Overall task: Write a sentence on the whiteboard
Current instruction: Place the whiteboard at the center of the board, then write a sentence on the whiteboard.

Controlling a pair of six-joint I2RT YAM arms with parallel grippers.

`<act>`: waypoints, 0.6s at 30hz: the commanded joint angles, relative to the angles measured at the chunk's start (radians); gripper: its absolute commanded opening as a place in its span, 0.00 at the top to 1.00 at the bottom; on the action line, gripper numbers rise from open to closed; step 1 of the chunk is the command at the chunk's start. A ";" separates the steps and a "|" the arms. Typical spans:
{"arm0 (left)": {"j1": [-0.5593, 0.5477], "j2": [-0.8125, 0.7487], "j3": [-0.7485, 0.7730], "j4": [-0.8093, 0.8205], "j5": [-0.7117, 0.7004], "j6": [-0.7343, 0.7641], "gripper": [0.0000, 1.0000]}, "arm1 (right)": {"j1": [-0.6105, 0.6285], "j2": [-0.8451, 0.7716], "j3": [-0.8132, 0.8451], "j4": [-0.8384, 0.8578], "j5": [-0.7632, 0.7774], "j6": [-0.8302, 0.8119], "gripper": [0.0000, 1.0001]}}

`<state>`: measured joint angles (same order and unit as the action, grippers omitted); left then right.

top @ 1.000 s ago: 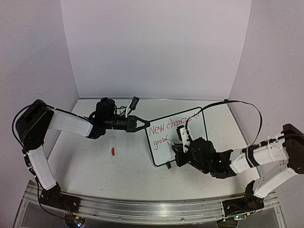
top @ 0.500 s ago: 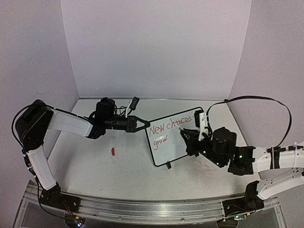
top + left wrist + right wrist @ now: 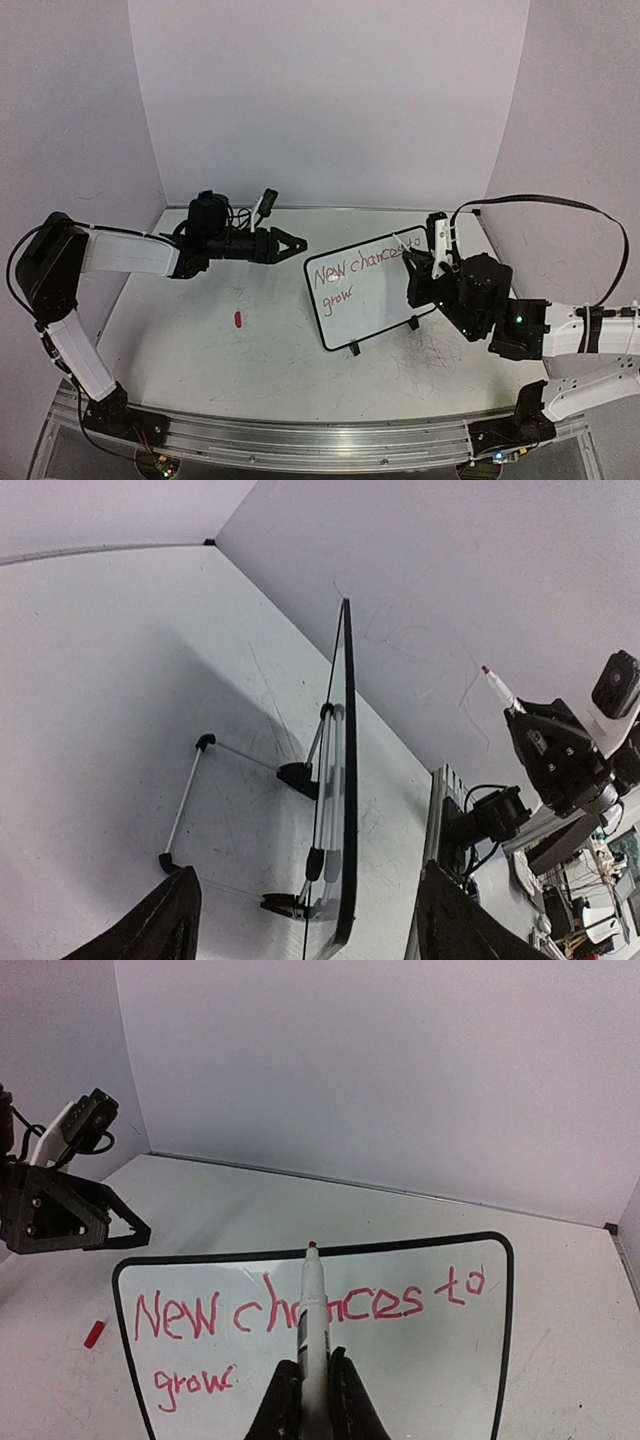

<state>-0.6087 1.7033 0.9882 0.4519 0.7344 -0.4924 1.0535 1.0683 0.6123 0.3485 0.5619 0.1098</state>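
Observation:
The whiteboard stands tilted on its two black feet mid-table, with "New chances to grow" in red on its face. The left wrist view shows it edge-on with its wire stand behind. My left gripper is open, just left of the board's upper left corner and clear of it; its dark fingertips frame the board's edge. My right gripper is shut on a white marker with a red tip. The tip points up, held off the board near its right end.
A small red marker cap lies on the scuffed tabletop left of the board. White walls close in the back and sides. A metal rail with the arm bases runs along the near edge.
My left gripper opened, let go of the board's left edge and drew back to the left. My right gripper carried the marker from the board's lower middle to its right end.

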 commanded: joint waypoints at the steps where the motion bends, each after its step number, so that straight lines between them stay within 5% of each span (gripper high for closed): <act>1: 0.003 -0.115 0.065 -0.081 -0.078 0.016 0.24 | -0.020 -0.038 0.029 0.011 -0.033 -0.040 1.00; 9: 0.004 -0.306 -0.022 -0.334 -0.364 -0.045 0.24 | -0.021 -0.016 -0.069 0.022 -0.321 -0.036 1.00; 18: -0.019 -0.458 -0.203 -0.313 -0.350 -0.191 0.27 | -0.018 0.126 -0.103 0.093 -0.384 -0.004 1.00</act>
<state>-0.6117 1.3028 0.8353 0.1589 0.4198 -0.6175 1.0328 1.1689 0.5137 0.3720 0.2204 0.0945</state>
